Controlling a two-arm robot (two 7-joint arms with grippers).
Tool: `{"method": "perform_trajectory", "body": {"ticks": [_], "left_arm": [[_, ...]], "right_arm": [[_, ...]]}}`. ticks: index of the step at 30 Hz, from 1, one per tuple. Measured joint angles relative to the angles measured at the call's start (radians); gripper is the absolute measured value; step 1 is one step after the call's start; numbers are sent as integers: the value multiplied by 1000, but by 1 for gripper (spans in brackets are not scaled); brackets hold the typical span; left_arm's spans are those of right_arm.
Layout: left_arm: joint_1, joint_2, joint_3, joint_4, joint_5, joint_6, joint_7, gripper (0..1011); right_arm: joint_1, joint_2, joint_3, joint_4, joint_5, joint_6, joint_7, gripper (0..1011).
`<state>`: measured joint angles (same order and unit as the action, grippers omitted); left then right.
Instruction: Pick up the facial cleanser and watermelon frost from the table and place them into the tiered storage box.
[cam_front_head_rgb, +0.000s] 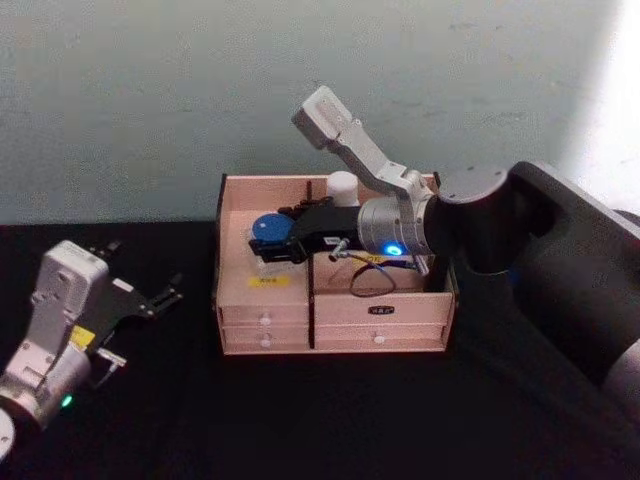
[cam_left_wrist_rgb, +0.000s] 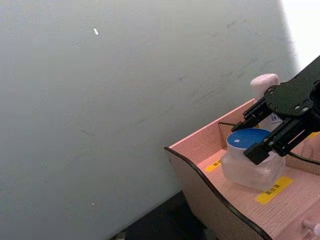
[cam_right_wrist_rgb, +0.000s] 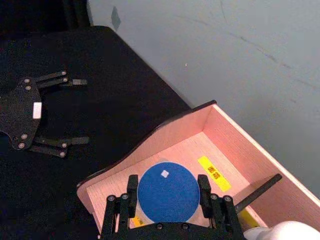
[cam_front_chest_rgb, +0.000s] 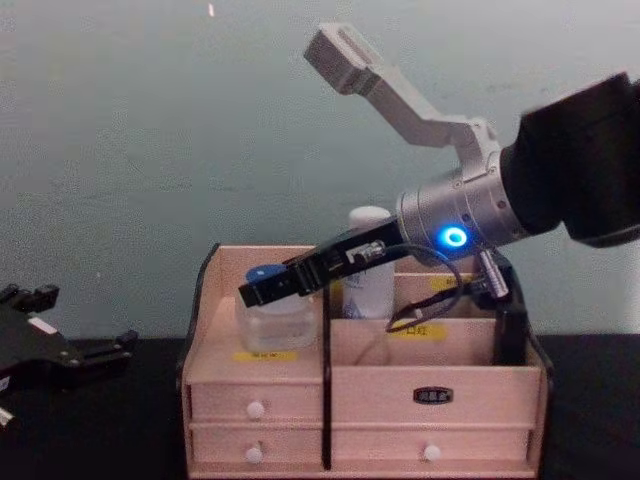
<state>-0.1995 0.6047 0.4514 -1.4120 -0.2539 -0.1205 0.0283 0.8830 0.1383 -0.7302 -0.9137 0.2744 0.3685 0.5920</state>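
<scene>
Right gripper (cam_right_wrist_rgb: 168, 200) fingers grip the jar (cam_right_wrist_rgb: 168, 192) in the box's (cam_front_head_rgb: 232, 290) left compartment: open gently, lift straight. Left gripper (cam_front_head_rgb: 150, 292) open.

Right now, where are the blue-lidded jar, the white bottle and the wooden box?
watermelon frost (cam_right_wrist_rgb: 168, 191), right wrist view, centre of its blue lid.
facial cleanser (cam_front_chest_rgb: 368, 220), chest view, its rounded white cap.
tiered storage box (cam_front_head_rgb: 381, 338), head view, lower right drawer front.

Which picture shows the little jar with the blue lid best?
The right wrist view: the watermelon frost shows large from above, between the right gripper's fingers. The left wrist view shows lid and clear body, the chest view its side, the head view mostly a small lid.
</scene>
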Motion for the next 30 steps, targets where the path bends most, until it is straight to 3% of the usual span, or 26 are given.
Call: {"method": "perform_trajectory", "body": {"ticks": [17, 25, 30], "left_arm": [[0, 0, 0, 0, 0, 0, 0, 1002], [0, 0, 0, 0, 0, 0, 0, 1001], [0, 0, 0, 0, 0, 0, 0, 1001]], "right_arm": [[-4, -5, 6, 5, -18, -6, 1, 723], [-4, -4, 5, 5, -16, -4, 2, 944], [-4, -4, 5, 5, -15, -3, 2, 1002]]}}
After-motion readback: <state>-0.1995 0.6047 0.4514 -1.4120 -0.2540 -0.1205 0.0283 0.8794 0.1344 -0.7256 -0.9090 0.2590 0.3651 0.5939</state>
